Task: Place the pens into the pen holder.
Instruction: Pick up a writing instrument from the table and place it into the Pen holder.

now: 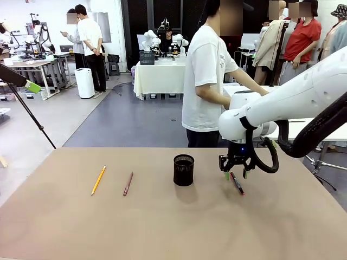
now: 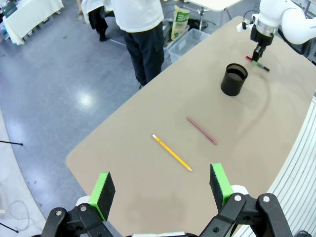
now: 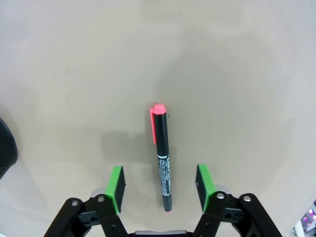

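Front: the right gripper [image 1: 235, 174], spread, straddles a pink-and-black marker pen [image 1: 237, 183] lying right of the black wire-mesh pen holder [image 1: 184, 170]. Left wrist: the left gripper [image 2: 161, 183], spread, hangs above a yellow-orange pencil [image 2: 172, 152] and a red-brown pen [image 2: 201, 130] (both flat). Right wrist: gaps show on either side of the marker pen.

Right wrist view: pen holder [image 3: 6, 148] cut off by the picture's edge, only a dark curved sliver showing, left of the right claw [image 3: 160, 183]. Print on the barrel of the pen [image 3: 162, 158], lying in the claw's gap, too small to read. Front view: the pen's claw-side end merges with the dark claw, end point cannot be told. Left wrist view: same pen too small to make out its parts.
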Robot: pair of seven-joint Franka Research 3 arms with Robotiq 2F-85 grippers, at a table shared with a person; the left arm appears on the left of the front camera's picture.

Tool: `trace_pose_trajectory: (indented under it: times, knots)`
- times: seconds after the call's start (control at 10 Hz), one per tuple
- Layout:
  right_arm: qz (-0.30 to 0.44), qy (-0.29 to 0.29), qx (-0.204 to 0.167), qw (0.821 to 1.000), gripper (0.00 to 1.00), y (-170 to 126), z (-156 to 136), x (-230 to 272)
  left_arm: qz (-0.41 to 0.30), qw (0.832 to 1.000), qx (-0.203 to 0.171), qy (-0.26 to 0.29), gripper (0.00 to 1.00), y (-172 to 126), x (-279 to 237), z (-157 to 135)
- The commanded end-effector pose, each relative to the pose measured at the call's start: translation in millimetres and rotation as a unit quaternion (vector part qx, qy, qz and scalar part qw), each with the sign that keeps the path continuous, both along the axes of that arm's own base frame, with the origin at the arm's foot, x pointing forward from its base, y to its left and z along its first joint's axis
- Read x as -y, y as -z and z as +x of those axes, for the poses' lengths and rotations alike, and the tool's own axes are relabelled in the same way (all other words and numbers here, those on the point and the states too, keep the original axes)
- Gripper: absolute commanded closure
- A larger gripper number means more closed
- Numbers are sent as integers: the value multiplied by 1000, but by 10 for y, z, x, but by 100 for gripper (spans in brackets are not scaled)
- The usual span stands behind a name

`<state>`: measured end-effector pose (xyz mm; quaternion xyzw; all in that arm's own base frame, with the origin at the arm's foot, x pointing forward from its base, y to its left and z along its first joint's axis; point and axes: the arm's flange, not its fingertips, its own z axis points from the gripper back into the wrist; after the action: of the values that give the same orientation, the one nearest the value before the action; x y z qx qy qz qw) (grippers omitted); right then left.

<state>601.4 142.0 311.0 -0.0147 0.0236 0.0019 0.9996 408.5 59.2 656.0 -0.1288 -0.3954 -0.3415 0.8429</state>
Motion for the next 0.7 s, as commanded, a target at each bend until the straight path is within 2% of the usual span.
trace_pose_trajectory:
  times: [0.0, 0.1, 0.6]
  knots:
    - [-5, 18, 14, 1000, 79, 29, 104, -3, 1, 1000, 2, 3, 0, -3, 2, -17]
    - [-5, 20, 15, 1000, 99, 34, 105, -3, 1, 1000, 2, 3, 0, -3, 2, -17]
    - [-15, 16, 14, 1000, 100, 37, 87, -6, 1, 1000, 2, 3, 0, -3, 2, -17]
